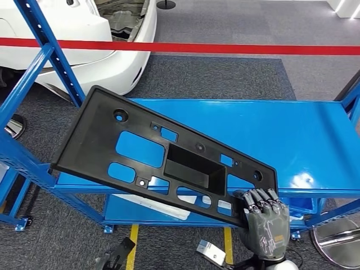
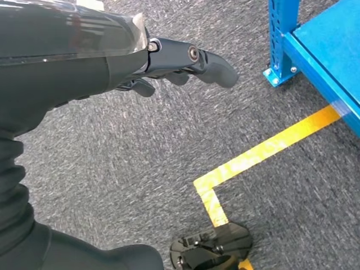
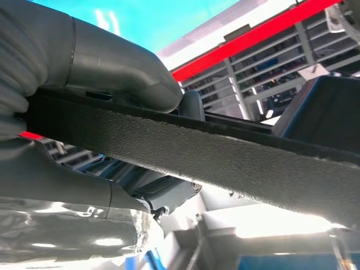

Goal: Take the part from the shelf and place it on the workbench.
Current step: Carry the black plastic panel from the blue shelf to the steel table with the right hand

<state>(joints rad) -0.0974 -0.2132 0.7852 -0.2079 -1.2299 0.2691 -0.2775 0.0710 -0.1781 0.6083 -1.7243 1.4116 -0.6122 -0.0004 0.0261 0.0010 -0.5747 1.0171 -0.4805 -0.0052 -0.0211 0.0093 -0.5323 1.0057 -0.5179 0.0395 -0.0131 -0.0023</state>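
At the near edge of the blue shelf [image 1: 297, 140], the right hand [image 1: 264, 220] grips the near right corner of the black part [image 1: 140, 154], thumb on one face and fingers [image 1: 259, 198] curled over the other. That long, flat panel, pierced with cutouts around a boxy central recess, is tilted, its far left end raised above the shelf's left corner by a blue upright [image 1: 46, 48]. Beyond the far edge a red tape [image 1: 238, 49] crosses before a white car [image 1: 106, 50]. Down over grey carpet [image 2: 127, 163] and a yellow floor line [image 2: 263, 151], the left hand [image 2: 178, 62] holds nothing, its fingers loosely extended.
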